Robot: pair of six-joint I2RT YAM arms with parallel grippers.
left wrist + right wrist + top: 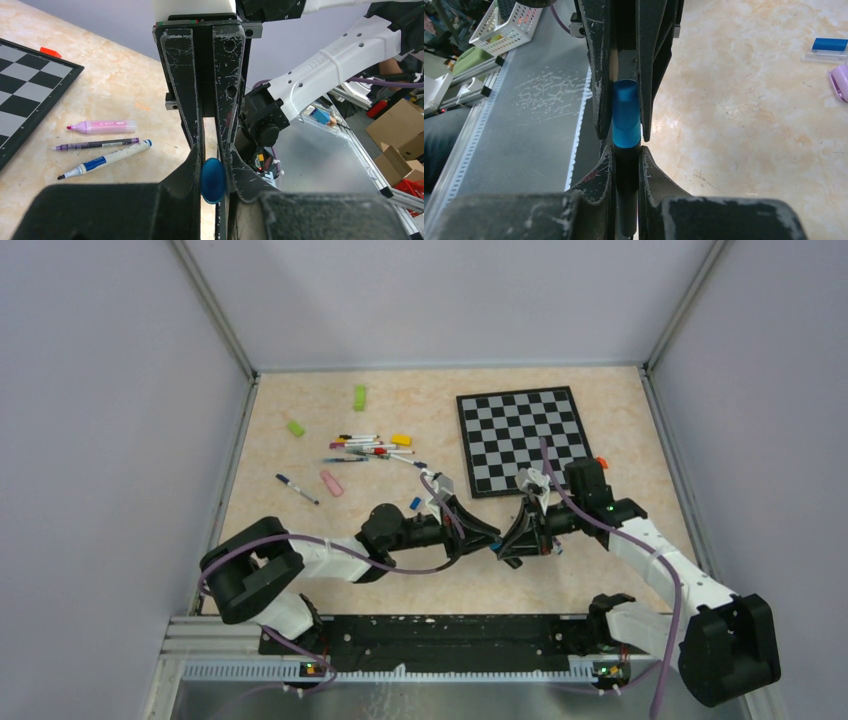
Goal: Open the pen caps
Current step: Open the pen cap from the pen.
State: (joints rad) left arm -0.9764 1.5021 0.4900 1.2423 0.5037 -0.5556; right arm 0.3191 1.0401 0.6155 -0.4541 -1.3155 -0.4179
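Both grippers meet at the table's middle on one pen. My left gripper (488, 536) (213, 175) is shut on the pen's blue cap (213, 180), seen end-on between its pads. My right gripper (514, 538) (626, 165) is shut on the dark pen barrel (626, 200); the blue cap (626, 117) sticks out beyond it, between the left fingers. A cluster of pens (365, 448) lies at the far left, and one pen (297, 489) lies apart. Three uncapped pens lie by the chessboard: pink (102, 126), purple (95, 145), blue and white (102, 160). A loose blue cap (414, 504) lies near the left arm.
The chessboard (520, 438) lies at the far right with a small orange piece (601, 462) by its corner. Green blocks (359, 397) (296, 428), a yellow block (401, 440) and a pink block (331, 483) lie around the pens. White walls enclose the table.
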